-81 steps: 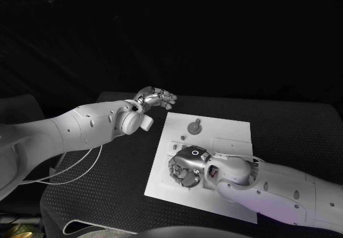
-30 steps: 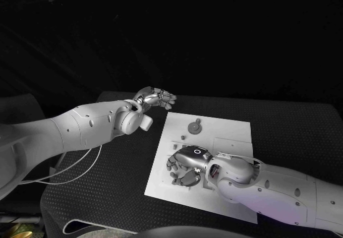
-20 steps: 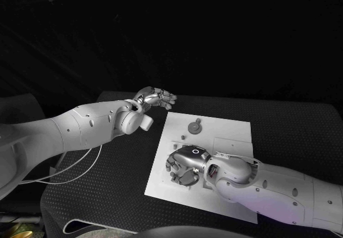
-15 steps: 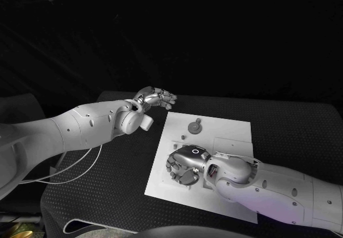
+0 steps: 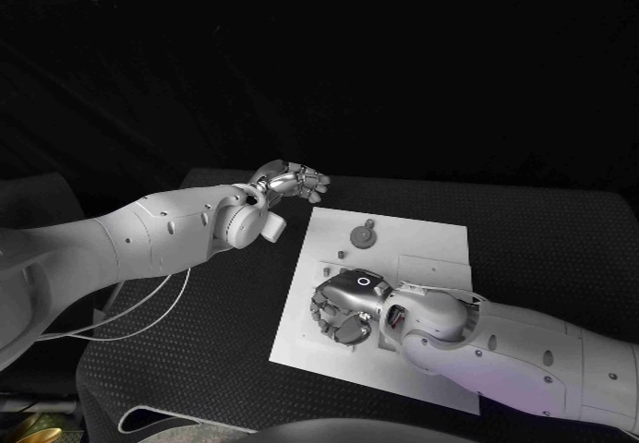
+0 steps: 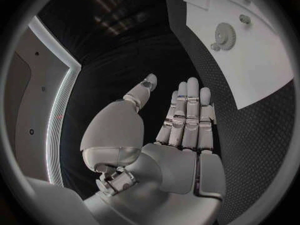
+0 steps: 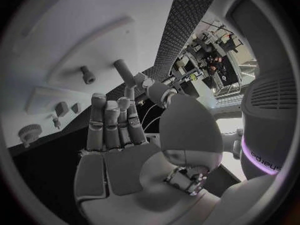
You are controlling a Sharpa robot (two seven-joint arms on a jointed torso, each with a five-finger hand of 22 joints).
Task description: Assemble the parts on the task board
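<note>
- White task board (image 5: 433,249) lying flat in the middle of the black table (image 5: 560,231), long side running away from the robot.
- Round toothed gear (image 5: 362,238) standing near the board's far end, a small round part (image 5: 340,255) just beside it; same gear (image 6: 224,34) seen from the left wrist, with the small part (image 6: 215,47) close by.
- Raised rectangular plate (image 5: 434,270) set on the board's right portion, just beyond the right wrist.
- From the right wrist, a short peg (image 7: 87,74) and a longer cylinder (image 7: 123,71) standing on the board's pale raised area, small blocks (image 7: 62,108) and a gear (image 7: 29,132) further off.
- Right hand (image 5: 346,307) hovering palm down over the board's middle, fingers (image 7: 106,122) partly curled, thumb bent in toward them; nothing held.
- Left hand (image 5: 292,182) raised off the board's far left corner, over the table; fingers (image 6: 187,115) straight and close together, thumb apart, holding nothing.
- No legible brand on board or parts; faint lettering on the right arm's casing in the right wrist view, reading 'sharpa'.
- Black table surface covered with a fine dotted texture; thin pale cable (image 5: 147,314) looping over it under the left arm.
- Dark surroundings beyond the table.
</note>
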